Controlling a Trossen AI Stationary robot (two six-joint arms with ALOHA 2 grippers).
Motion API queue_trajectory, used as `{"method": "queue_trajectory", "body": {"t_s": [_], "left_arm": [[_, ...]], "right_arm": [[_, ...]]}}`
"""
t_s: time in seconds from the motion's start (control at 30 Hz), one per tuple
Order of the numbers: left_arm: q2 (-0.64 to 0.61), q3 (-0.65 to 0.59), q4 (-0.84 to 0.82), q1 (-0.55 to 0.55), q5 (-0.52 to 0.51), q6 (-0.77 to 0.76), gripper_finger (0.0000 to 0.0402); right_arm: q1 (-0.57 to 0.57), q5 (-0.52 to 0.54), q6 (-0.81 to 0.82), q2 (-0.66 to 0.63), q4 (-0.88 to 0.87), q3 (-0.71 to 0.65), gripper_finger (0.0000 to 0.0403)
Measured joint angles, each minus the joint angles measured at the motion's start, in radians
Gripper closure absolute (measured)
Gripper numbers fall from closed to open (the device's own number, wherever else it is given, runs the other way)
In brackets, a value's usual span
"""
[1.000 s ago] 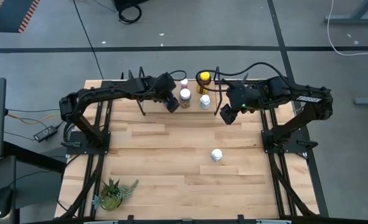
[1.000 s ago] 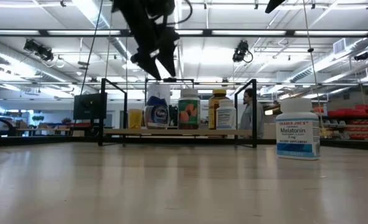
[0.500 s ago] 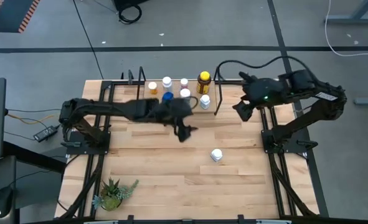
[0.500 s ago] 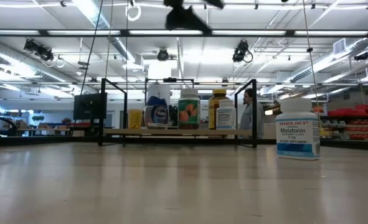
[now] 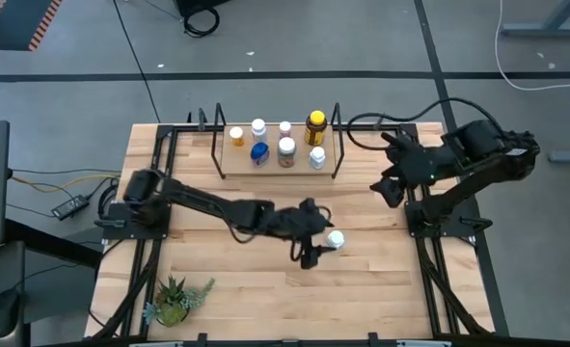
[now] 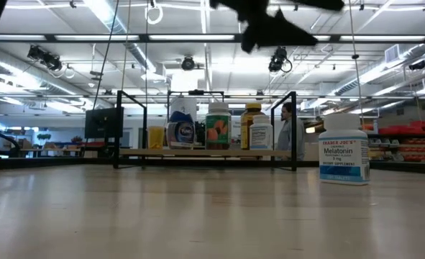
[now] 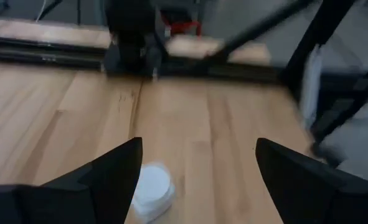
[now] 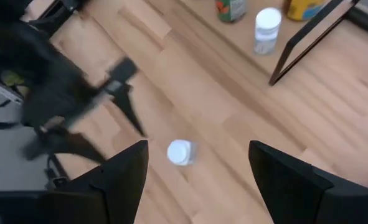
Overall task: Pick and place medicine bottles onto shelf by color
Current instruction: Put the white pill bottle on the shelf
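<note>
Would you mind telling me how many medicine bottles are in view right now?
8: seven on the shelf, and one white bottle alone on the table near the left gripper. Others may be hidden.

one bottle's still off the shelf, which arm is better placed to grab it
Left. Its tool hangs open right beside the lone white bottle mid-table, while the right tool is pulled back near its own base, farther off.
</note>
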Motion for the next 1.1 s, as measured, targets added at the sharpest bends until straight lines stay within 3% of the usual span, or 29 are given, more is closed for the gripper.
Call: {"method": "queue_trajectory", "body": {"t_s": [0.33, 0.5, 1.1], "left_arm": [[0.166, -0.001, 0.152, 0.021, -0.031, 0.125, 0.0079], [0.204, -0.001, 0.154, 0.049, -0.027, 0.127, 0.0070], [0.282, -0.001, 0.200, 0.058, 0.016, 0.123, 0.0064]], "right_arm": [[0.133, 0.000, 0.180, 0.033, 0.000, 0.000, 0.0120], [0.181, 0.000, 0.214, 0.061, 0.000, 0.000, 0.0120], [0.213, 0.051, 0.271, 0.105, 0.001, 0.000, 0.0120]]}}
